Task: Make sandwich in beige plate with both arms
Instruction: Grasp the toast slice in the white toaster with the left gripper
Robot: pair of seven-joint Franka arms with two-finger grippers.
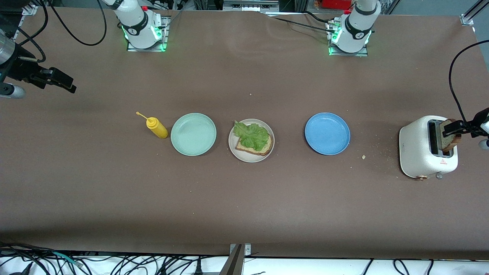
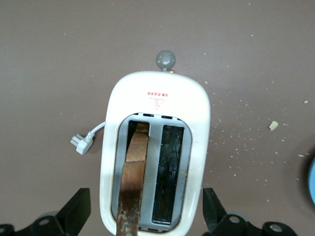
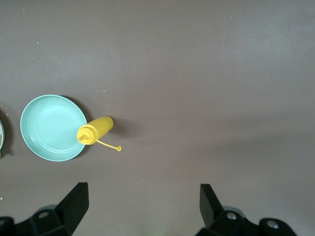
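The beige plate [image 1: 233, 148] lies mid-table with one slice of bread [image 1: 261, 148] on it and a ruffled green lettuce leaf [image 1: 251, 135] on that slice. A second slice [image 1: 450, 138] stands up out of one slot of the white toaster [image 1: 420, 151] at the left arm's end of the table. My left gripper [image 1: 460, 128] hangs over the toaster, open. In the left wrist view [image 2: 145, 194] its fingers stand wide on both sides of the toaster [image 2: 156, 103] and clear of the slice [image 2: 134, 182]. My right gripper [image 1: 67, 83] is open and empty over bare table at the right arm's end, and also shows in the right wrist view [image 3: 142, 187].
A mint-green plate [image 1: 193, 134] and a yellow squeeze bottle [image 1: 156, 127] lie beside the beige plate toward the right arm's end. A blue plate [image 1: 327, 133] lies toward the left arm's end. Crumbs [image 1: 363, 156] lie near the toaster. The toaster's plug [image 2: 81, 143] lies loose on the table.
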